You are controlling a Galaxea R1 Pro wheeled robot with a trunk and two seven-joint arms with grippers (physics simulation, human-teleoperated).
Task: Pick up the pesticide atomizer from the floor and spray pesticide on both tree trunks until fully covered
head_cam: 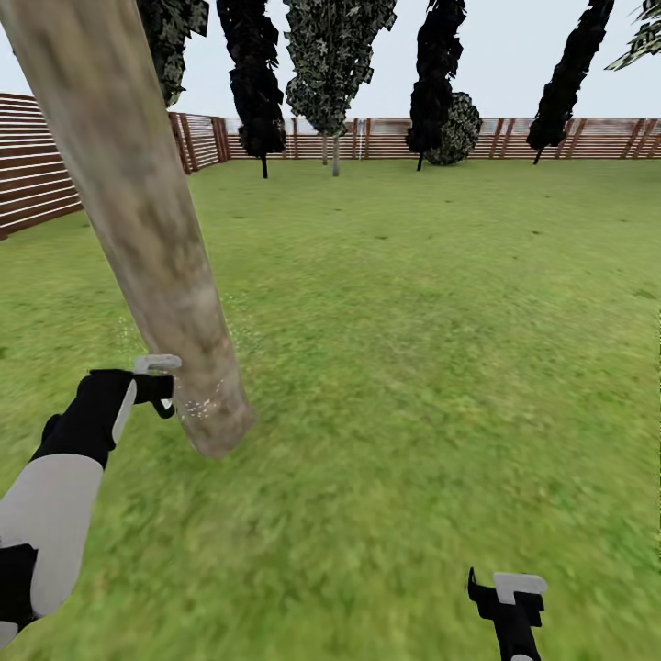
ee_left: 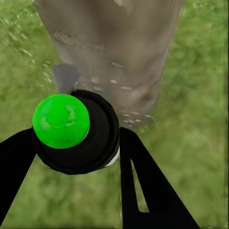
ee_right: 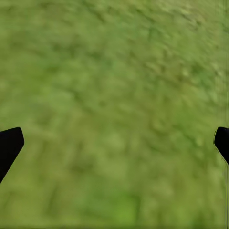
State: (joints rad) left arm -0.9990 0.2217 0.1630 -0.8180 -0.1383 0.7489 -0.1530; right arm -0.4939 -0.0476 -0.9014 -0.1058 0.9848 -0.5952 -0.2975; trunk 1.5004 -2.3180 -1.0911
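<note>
The tree trunk [head_cam: 156,248] looks like smooth, matt bark, mottled beige-grey with paler streaks. The atomizer [ee_left: 76,131] has a glossy green cap like shiny plastic on a matt black body. Fence [head_cam: 37,174] reads as brown wood slats. The left end effector [ee_left: 71,143] fingers look matt black.

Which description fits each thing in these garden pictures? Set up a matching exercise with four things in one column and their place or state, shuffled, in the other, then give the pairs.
Things
1. left gripper
2. right gripper
3. tree trunk
4. fence

Descriptions
A. open over bare grass
B. brown slats ringing the lawn
C. shut on the atomizer with the green cap
D. pale, dotted with white specks near its base

Pairs: 1-C, 2-A, 3-D, 4-B
</note>
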